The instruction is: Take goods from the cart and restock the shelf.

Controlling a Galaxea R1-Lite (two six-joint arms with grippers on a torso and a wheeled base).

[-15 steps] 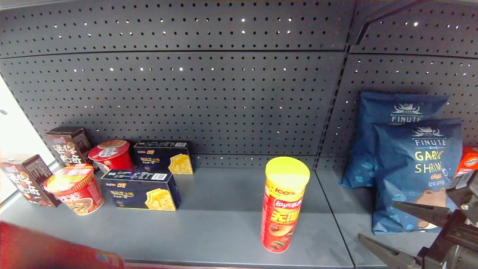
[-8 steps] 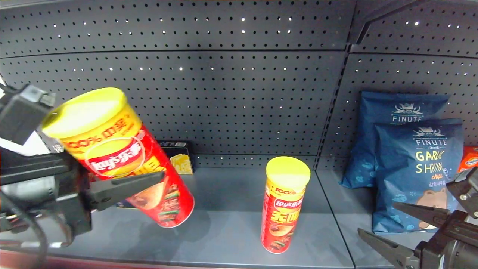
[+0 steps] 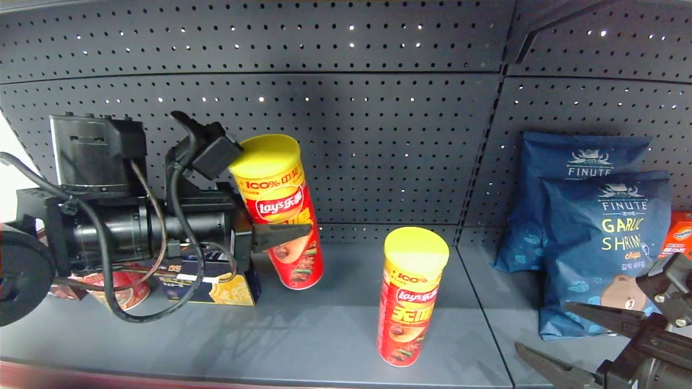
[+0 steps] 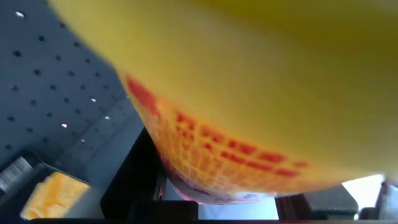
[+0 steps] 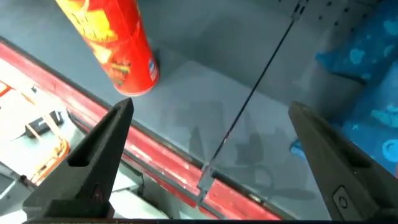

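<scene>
Chip can held at the shelf, left of centre
The left jaws are clamped around the middle of a red, yellow-lidded chip can (image 3: 278,210), slightly tilted over the far part of the shelf (image 3: 324,335), just right of a dark blue box (image 3: 238,289); a second chip can (image 3: 412,302) stands upright nearer, to its right. The right jaws hang wide open and empty, near right, before the blue shrimp chip bags (image 3: 600,248)

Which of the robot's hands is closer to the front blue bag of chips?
Right. The right gripper, open, sits close in front of the front blue bag; the left gripper is far across the shelf, holding a tilted chips can.
</scene>
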